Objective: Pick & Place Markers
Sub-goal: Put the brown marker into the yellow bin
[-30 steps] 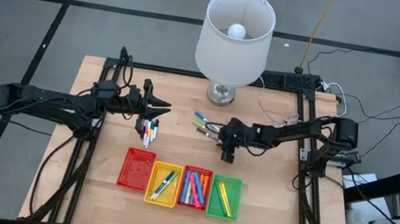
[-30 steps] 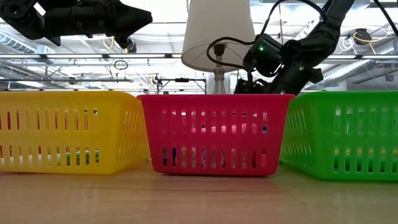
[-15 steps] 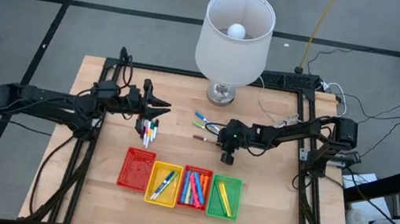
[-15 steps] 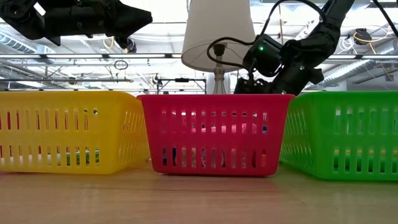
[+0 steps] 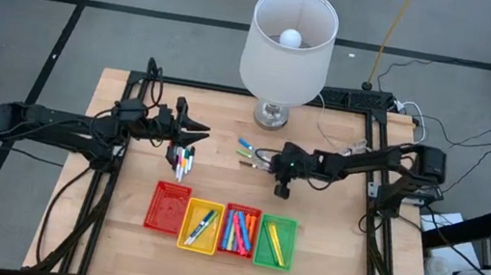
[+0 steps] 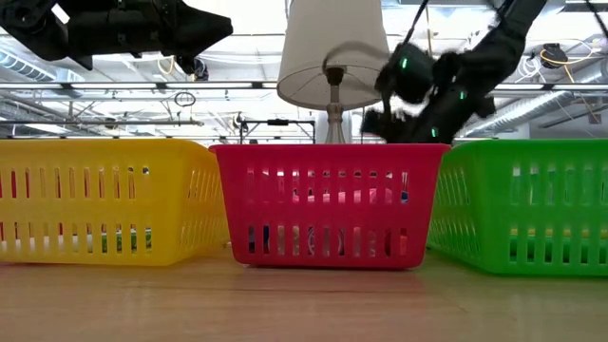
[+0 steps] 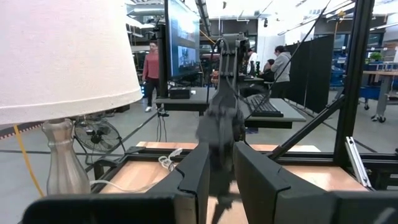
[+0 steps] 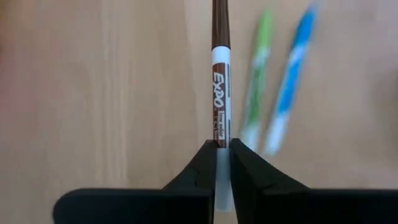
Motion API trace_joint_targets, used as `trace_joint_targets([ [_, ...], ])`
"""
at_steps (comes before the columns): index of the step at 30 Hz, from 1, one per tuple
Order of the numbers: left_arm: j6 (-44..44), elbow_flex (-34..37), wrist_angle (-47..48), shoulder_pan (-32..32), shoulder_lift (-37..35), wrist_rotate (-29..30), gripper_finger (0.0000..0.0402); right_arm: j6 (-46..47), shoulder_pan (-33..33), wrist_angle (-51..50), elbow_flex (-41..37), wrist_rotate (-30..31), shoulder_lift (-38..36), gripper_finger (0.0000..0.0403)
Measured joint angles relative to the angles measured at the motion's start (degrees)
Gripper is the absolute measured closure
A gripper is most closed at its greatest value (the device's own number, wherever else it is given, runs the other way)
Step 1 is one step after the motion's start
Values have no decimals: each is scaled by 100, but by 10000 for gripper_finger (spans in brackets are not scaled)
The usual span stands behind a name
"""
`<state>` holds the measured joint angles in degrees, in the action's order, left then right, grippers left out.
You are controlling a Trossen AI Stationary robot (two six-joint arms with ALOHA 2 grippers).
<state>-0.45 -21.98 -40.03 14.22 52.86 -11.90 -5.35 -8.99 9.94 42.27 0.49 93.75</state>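
Observation:
My right gripper (image 8: 221, 144) is shut on a white marker with a brown cap (image 8: 220, 74), left of the table's middle-right (image 5: 270, 165). A green marker (image 8: 256, 93) and a blue marker (image 8: 290, 87) lie flat on the wood just beyond it (image 5: 247, 149). More markers lie in a bunch (image 5: 182, 160) under my left gripper (image 5: 201, 132), which hangs above the table with a narrow gap and nothing in it. My right gripper pinches the white barrel's rear end (image 8: 221, 138) between its two fingers. The fingers slant down from the table's right side and lie along the marker. It sticks straight out ahead of them, brown cap farthest. I cannot tell whether the cap end rests on the table.
Four mesh trays stand in a row near the front edge: red (image 5: 168, 207), yellow (image 5: 201, 226), red (image 5: 239, 230), green (image 5: 275, 241), three of them with markers inside. A white-shaded lamp (image 5: 289, 42) stands at the table's far middle. A person walks in the room beyond (image 7: 151, 65).
My right gripper has taken hold of the brown-capped marker, which lay on the wood beside it, and has risen a little with it. The green and blue markers stay where they were.

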Motion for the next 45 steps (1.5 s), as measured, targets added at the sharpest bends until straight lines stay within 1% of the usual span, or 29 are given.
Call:
trace_joint_targets([
  [6, 50, 0, -1, 2, 0, 5, 321, -194, 70, 159, 17, 243, -875, 390],
  [9, 104, 0, 51, -1, 0, 46, 321, -294, 157, 398, 21, 307, -1238, 389],
  [14, 184, 0, 284, -9, 102, 50, 315, -634, 356, 1054, -12, 291, -1486, 388],
  [16, 151, 1, 306, -10, 172, 52, 301, -760, 395, 1391, -5, 291, -1529, 388],
  [18, 135, 0, 236, -20, 299, 64, 278, -873, 400, 1758, -8, 296, -1536, 387],
  [22, 359, 2, 136, -44, 559, 528, 222, -972, 400, 2376, -8, 276, -1536, 387],
  [24, 544, 2, 82, -42, 731, 605, 198, -1059, 404, 2574, -8, 271, -1536, 386],
  [26, 575, 4, -236, -52, 947, 579, 182, -1084, 413, 2735, -5, 252, -1477, 386],
  [28, 538, 2, -781, -75, 1182, 441, 172, -1086, 437, 2719, -5, 250, -1453, 386],
  [30, 482, 2, -1248, -104, 1433, 345, 168, -1128, 471, 2749, -6, 248, -1450, 386],
  [33, 442, -29, -1695, -156, 1791, 119, 169, -1227, 530, 2770, -5, 254, -1422, 386],
  [36, 523, -206, -1713, -207, 2073, -3, 175, -1222, 558, 2876, -5, 243, -1424, 386],
  [45, 507, -1149, -1714, -548, 3036, -12, 189, -1214, 581, 2887, -3, 245, -1427, 385],
])
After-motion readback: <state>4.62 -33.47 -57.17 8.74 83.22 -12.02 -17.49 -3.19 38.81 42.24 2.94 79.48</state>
